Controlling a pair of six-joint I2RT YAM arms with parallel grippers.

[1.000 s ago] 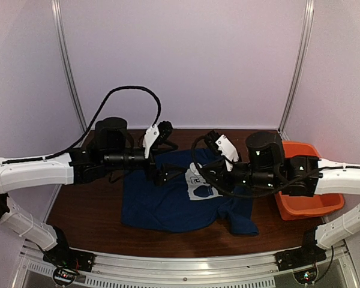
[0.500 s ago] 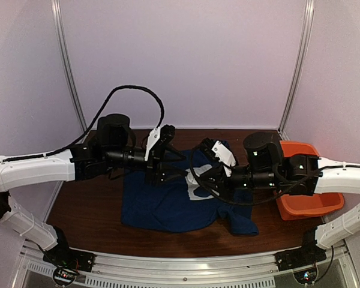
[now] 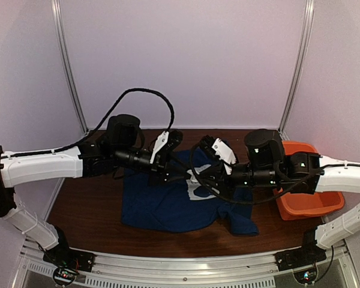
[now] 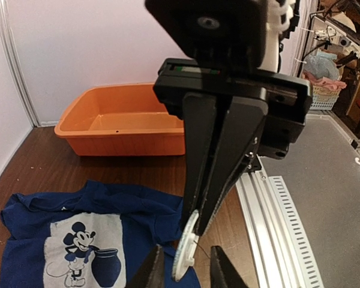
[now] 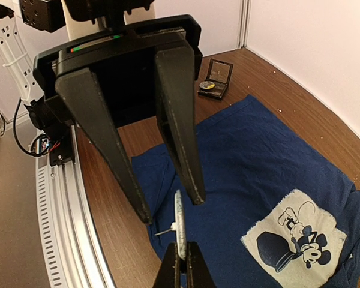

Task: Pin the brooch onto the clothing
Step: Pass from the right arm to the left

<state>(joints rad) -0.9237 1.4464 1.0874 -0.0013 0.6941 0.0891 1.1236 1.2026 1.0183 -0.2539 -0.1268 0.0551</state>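
The brooch [image 5: 179, 225], a thin silvery disc seen edge-on with its pin sticking out, is clamped between the shut fingers of my right gripper [image 5: 181, 247] above the clothing [image 5: 258, 162]. This is a navy T-shirt [image 3: 162, 204] with a white mouse print [image 3: 199, 191], lying flat on the table. My left gripper [image 5: 171, 210] faces the right one, its two fingers standing either side of the brooch [image 4: 185, 252] with gaps on both sides. In the left wrist view my left gripper [image 4: 185, 267] brackets the disc, which hangs from the right gripper [image 4: 199, 221]. From above the brooch is too small to make out.
An orange tub [image 3: 306, 192] stands at the table's right end, beside the shirt. A small black hinged box [image 5: 216, 78] lies open on the wood beyond the shirt's left side. An aluminium rail [image 3: 186, 267] runs along the near edge.
My left gripper has moved right to meet the right gripper, and its jaws have narrowed around the brooch. The right gripper has stayed shut on the brooch and barely moved.
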